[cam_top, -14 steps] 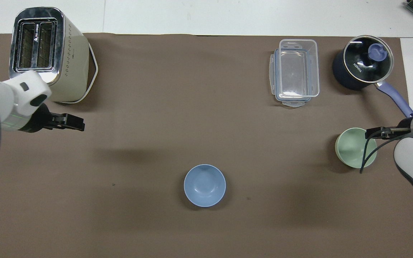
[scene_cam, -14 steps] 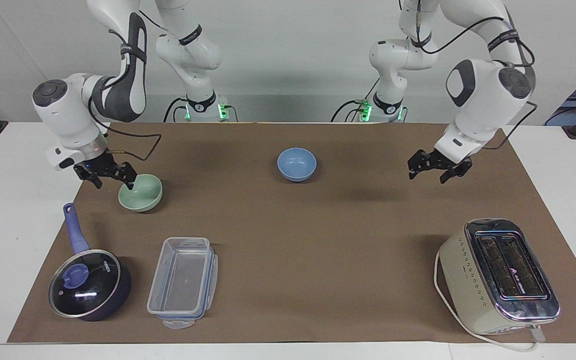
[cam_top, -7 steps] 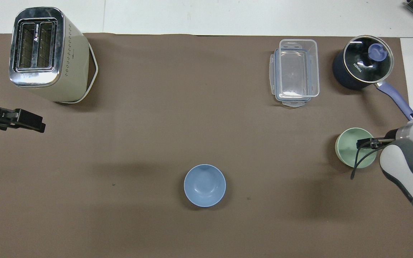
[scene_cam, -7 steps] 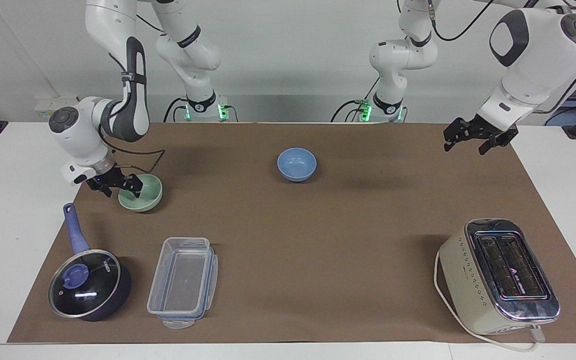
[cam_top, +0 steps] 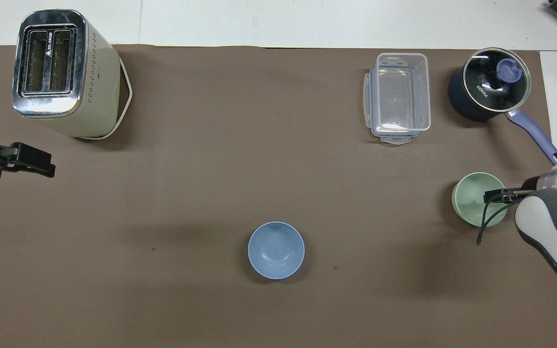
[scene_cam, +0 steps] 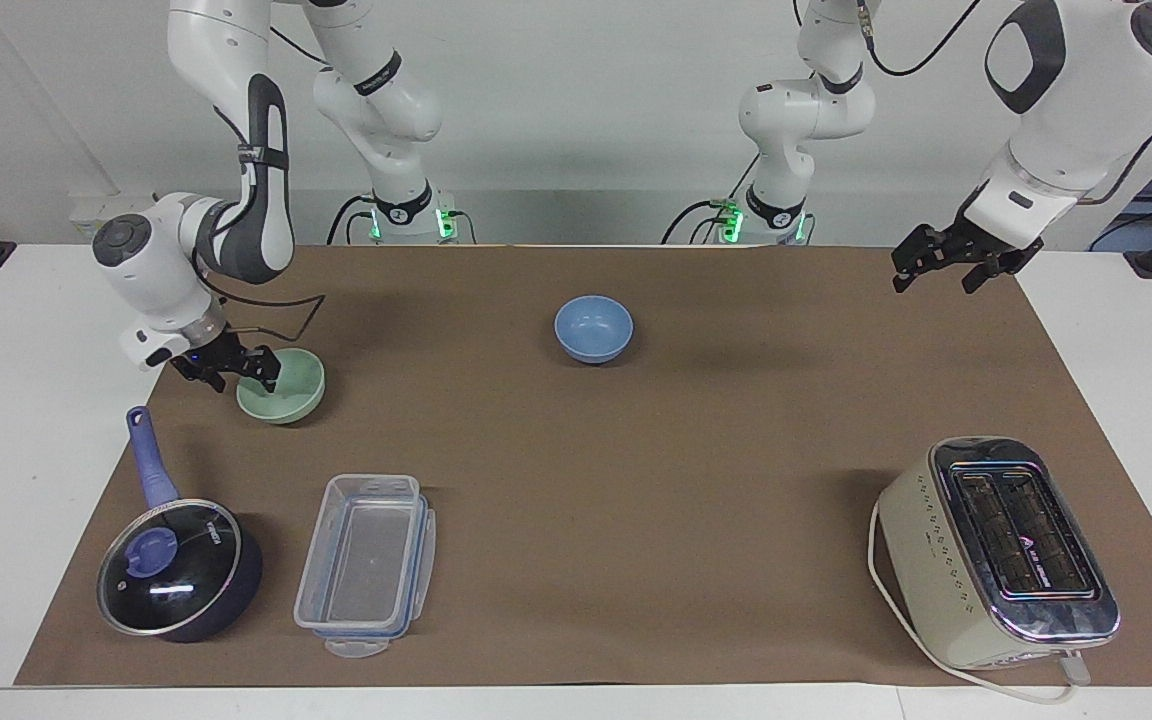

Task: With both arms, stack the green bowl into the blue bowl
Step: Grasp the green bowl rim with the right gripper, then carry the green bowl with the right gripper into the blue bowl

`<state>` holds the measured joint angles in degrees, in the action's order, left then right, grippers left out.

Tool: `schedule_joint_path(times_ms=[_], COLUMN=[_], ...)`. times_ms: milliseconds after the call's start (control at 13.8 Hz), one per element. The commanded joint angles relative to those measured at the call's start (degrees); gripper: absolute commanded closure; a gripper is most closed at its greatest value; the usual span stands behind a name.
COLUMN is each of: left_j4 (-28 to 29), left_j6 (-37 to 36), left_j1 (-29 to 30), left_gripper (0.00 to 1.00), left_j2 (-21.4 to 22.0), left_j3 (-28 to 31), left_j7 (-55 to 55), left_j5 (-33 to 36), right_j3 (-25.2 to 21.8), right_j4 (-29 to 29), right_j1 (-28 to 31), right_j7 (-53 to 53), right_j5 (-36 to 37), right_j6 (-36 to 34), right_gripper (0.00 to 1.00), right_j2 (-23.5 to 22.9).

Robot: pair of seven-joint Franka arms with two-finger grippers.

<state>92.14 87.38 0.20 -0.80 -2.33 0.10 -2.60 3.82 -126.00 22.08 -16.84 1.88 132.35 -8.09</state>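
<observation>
The green bowl [scene_cam: 294,396] sits on the brown mat [scene_cam: 636,480] at the right arm's end of the desk [scene_cam: 26,400], nearer to the robots than the saucepan [scene_cam: 181,570]. The right end effector [scene_cam: 241,372] is down at this bowl's rim; it is closing but not yet clenched on the rim. The blue bowl [scene_cam: 593,328] stands mid-mat, well apart. The left end effector [scene_cam: 941,272] hangs released and empty over the mat's edge at its own end.

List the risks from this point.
1. The right gripper straddles only the rim of the green bowl; such a thin edge hold may let it tilt or slip when lifted.
2. The saucepan's handle lies close by and could get bumped.
3. The left gripper waits, raised over the mat's edge.
</observation>
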Motion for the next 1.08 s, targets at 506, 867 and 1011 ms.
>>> schedule_joint_path(times_ms=[506,867,1011], left_j4=[-0.21,-0.21,-0.21], left_j6=[-1.16,-1.16,-1.16], left_j1=[-0.03,-0.03,-0.03], left_gripper=[0.00,0.00,0.00], left_j2=[0.27,0.27,0.27], left_j3=[0.04,0.04,0.04], left_j7=[-1.06,-1.06,-1.06], left_j5=[1.28,1.28,1.28], right_j3=[0.49,0.93,0.93], right_j4=[1.64,1.38,1.11], right_j1=[-0.10,-6.68,-10.46], right_j7=[-2.67,-1.71,-0.13], right_j5=[-5.40,-6.45,-9.26], right_j6=[-8.05,-19.57,-22.21], right_gripper=[1.00,1.00,1.00], right_j2=[5.27,12.91,14.77])
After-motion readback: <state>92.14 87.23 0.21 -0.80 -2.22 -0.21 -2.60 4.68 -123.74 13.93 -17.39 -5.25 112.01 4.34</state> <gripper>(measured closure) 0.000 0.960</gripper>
